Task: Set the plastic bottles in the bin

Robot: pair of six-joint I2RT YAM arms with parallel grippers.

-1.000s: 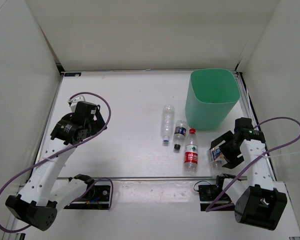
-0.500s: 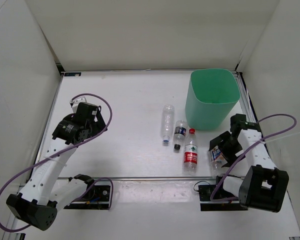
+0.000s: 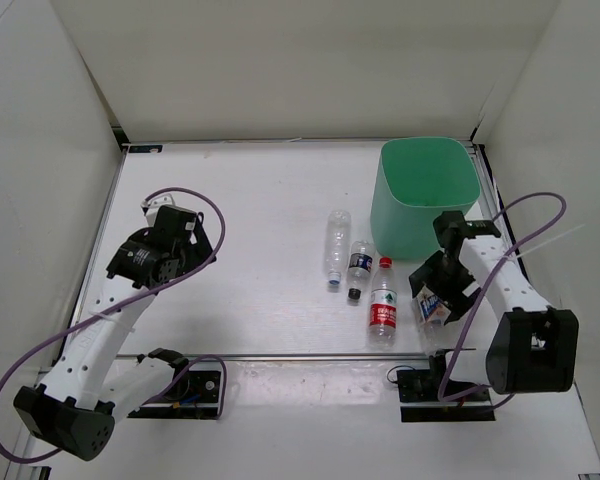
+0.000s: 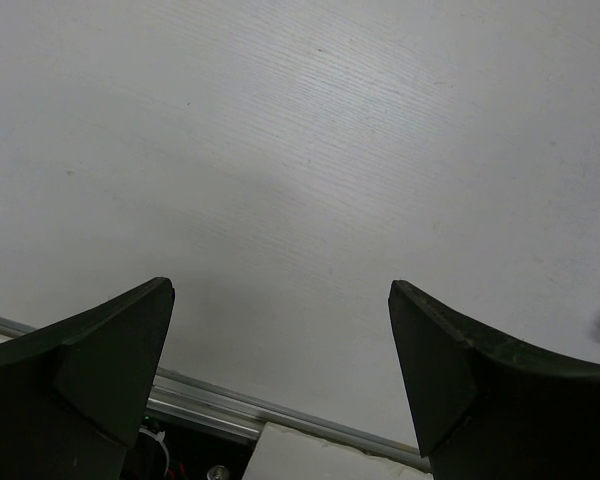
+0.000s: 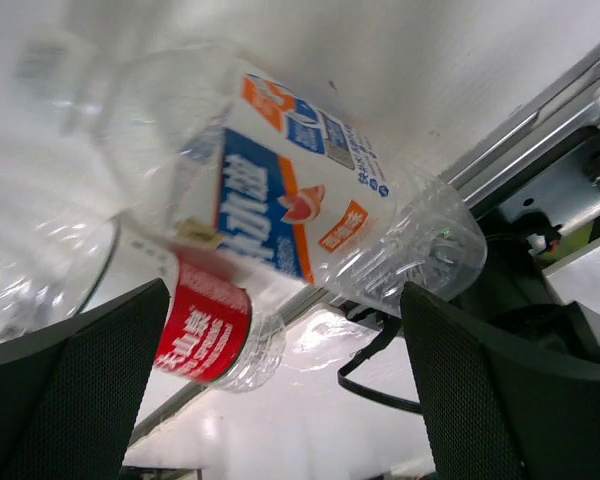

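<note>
The mint-green bin (image 3: 427, 195) stands at the far right. Left of it lie the unlabelled blue-capped bottle (image 3: 334, 245), the dark-labelled bottle (image 3: 359, 264) and the red-labelled bottle (image 3: 382, 306). The blue-and-white-labelled bottle (image 3: 433, 308) lies just in front of the bin. My right gripper (image 3: 428, 290) is open right over it. In the right wrist view the gripper (image 5: 285, 288) has its jaws wide apart, with that bottle (image 5: 310, 200) just beyond the fingertips and the red-labelled bottle (image 5: 205, 330) behind it. My left gripper (image 3: 170, 248) is open and empty over bare table (image 4: 280, 288).
White walls enclose the table on the left, back and right. A metal rail (image 3: 310, 355) runs along the near edge, also shown in the left wrist view (image 4: 240, 415). Purple cables loop from both arms. The bin wall is close behind the right gripper.
My right gripper has turned a little, staying over the blue-and-white-labelled bottle. The left arm has barely moved.
</note>
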